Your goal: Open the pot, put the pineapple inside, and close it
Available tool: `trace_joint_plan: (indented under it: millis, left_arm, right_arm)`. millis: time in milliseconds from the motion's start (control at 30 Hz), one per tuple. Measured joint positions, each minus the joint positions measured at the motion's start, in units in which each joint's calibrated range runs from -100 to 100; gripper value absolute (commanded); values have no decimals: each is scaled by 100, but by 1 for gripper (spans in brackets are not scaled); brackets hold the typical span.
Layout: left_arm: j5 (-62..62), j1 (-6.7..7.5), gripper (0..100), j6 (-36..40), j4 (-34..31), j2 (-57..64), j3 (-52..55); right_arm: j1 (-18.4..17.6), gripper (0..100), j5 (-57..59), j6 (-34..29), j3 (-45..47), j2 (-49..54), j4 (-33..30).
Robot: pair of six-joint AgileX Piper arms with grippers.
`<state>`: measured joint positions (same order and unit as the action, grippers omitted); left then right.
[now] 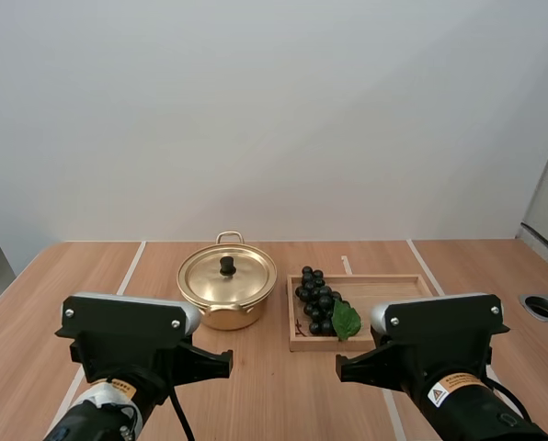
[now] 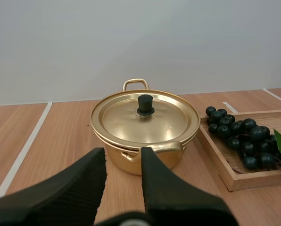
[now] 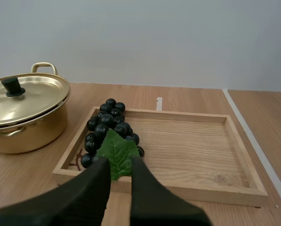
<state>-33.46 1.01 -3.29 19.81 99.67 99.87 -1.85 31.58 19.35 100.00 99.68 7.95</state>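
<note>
One narrow gap separates pot (image 1: 226,318) and tray (image 1: 393,308).

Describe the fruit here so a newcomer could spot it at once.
On the wooden table, a shallow rectangular wooden tray sits right of the lidded gold metal pot. At the tray's left end lies a bunch of dark, near-black grapes with one green leaf: the only bumpy, dark cluster among smooth gold and pale wood.

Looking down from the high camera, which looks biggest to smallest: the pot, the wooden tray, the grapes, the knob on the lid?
1. The wooden tray, widest.
2. The pot, not far behind.
3. The bunch of grapes.
4. The lid knob, smallest by far.
</note>
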Motion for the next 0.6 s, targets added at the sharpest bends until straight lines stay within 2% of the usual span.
trace_joint_plan:
  millis: [233, 367, 500, 600]
  left_arm:
    - [-596, -7, 41, 0, 549, 0, 0]
    - [-697, 55, 41, 0, 730, 0, 0]
    - [-697, 179, 41, 0, 742, 0, 0]
    - [-697, 192, 41, 0, 753, 0, 0]
  right_arm:
    - [151, 30, 88, -10, 0, 0, 224]
    - [158, 30, 88, -10, 0, 0, 236]
    - [182, 30, 88, -10, 0, 0, 245]
    - [182, 30, 88, -10, 0, 0, 245]
